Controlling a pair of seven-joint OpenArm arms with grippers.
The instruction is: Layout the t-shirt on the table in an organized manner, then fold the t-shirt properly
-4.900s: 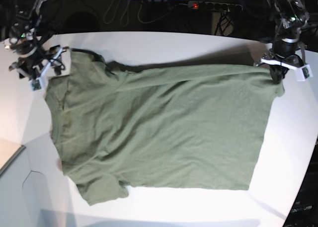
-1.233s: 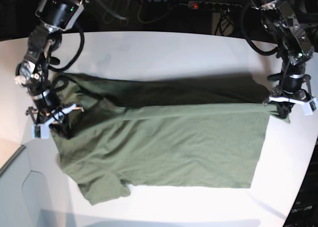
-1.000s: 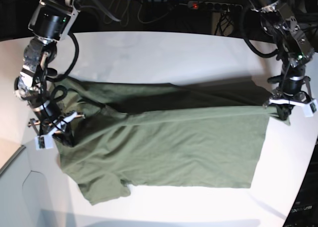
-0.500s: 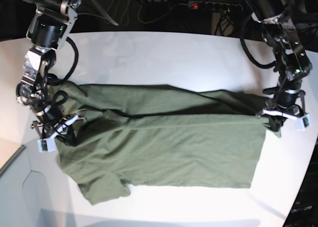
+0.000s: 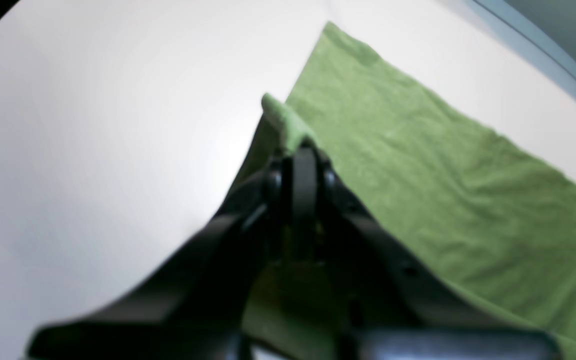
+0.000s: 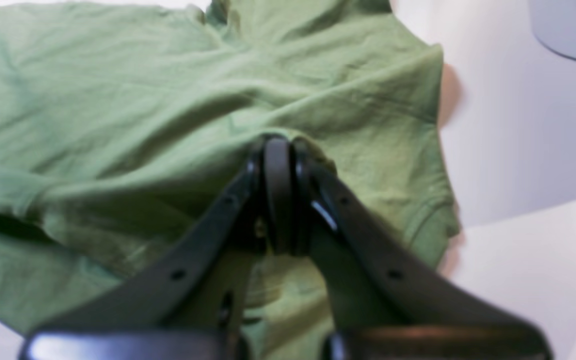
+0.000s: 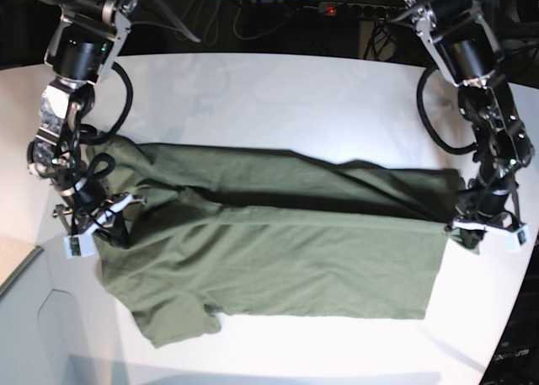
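- Since approx. 1 s ago, the far long edge of the t-shirt (image 7: 278, 250) has been carried further toward the near side by the left arm; the folded-over band is now wider and lies lower over the body of the garment.
- Left claw (image 7: 482, 230) is seen at the right end of the fold in the base view, pinched tight on the hem corner; in the left wrist view a small tuft of cloth is seen sticking out past the closed jaws.
- Right claw (image 7: 94, 225) is at the left end, clamped narrow on the shoulder/sleeve area; in the right wrist view the fabric is gathered up around its tip.
- Judged: the lengthwise fold is about halfway over; the layout part seems done, the near long edge is not yet reached by the carried edge.
- T-shirt lies in the middle of the bench (image 7: 278, 90), collar end left, hem end right.
- Edges: the near sleeve is bunched at the near-left; the near hem line is straight. The right hem corner is close to the curved bench edge on the right, so little margin is left there.
- Open room: much free bench far of the shirt, a narrower strip on the near side, enough (prob.) for the fold to be laid down.
- Risk: uneven pull btw. the two ends could skew the fold line.
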